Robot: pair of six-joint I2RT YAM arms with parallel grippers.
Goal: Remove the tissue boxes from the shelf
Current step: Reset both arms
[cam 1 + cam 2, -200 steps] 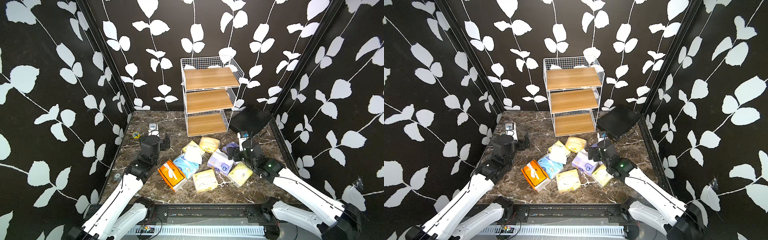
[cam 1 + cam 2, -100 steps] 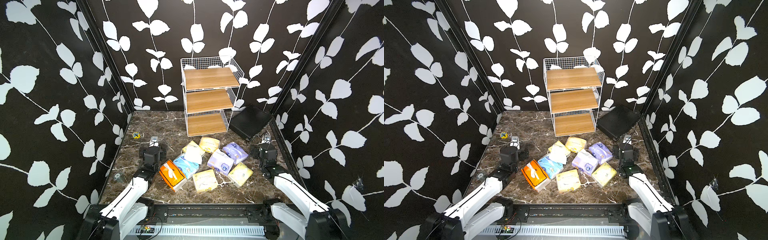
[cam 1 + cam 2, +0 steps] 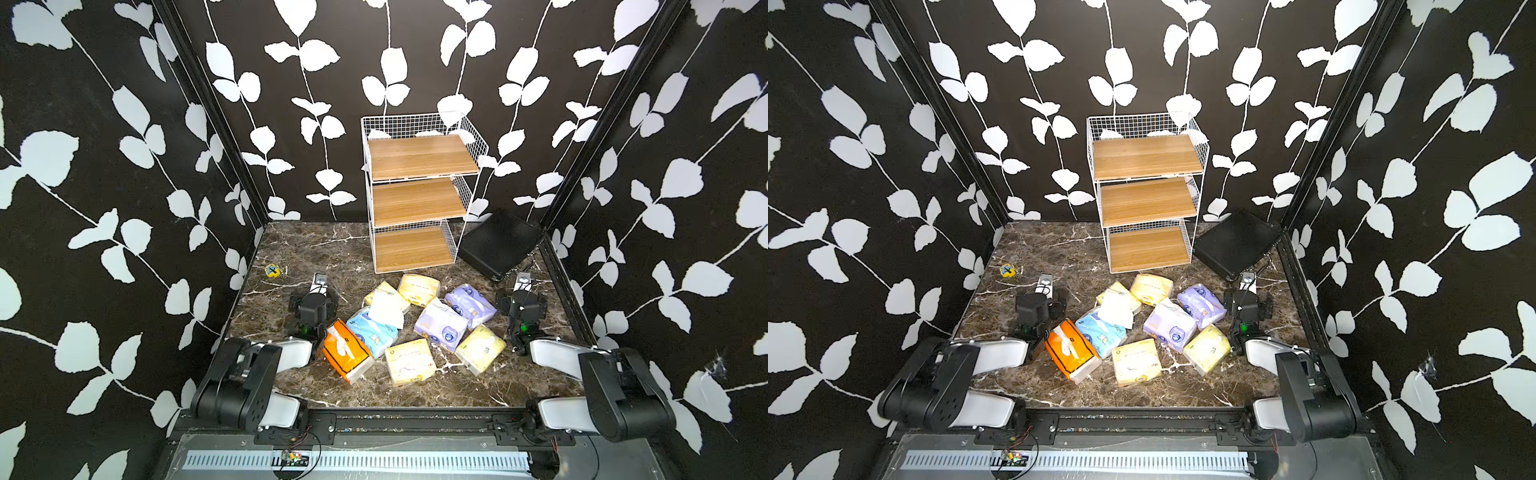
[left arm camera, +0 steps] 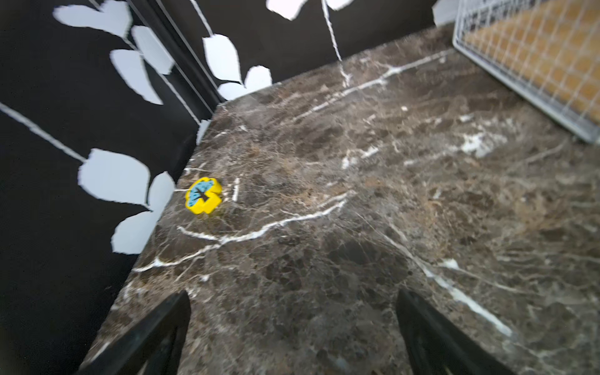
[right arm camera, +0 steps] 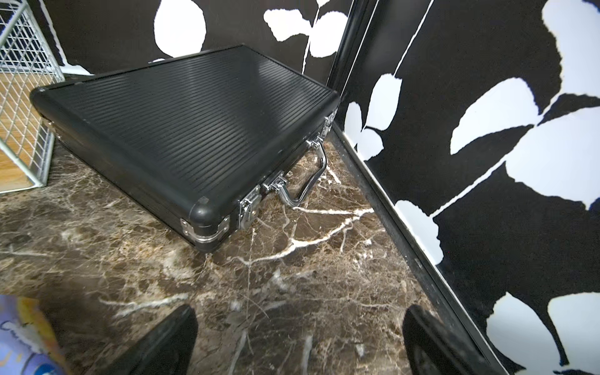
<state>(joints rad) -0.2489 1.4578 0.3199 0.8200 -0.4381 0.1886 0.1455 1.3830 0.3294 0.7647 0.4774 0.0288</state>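
1. Near edge. Both my arms lie folded low at the near corners of the brown marble-pattern worktop. My left fingers stand fully spread over bare worktop and hold nothing. My right fingers stand equally wide and empty, facing the flat black ribbed case at the far right.
2. Middle. The tissue boxes lie in a loose cluster between my arms: an orange black-trimmed box, a light blue pack, pale yellow packs and lavender packs, several touching.
3. Far. The white wire-grid shelf with wood-grain boards stands against the far wall. All three boards are bare.
4. Status. I judge the removal complete. The next move calls for no grasp, only keeping both arms clear of the cluster.
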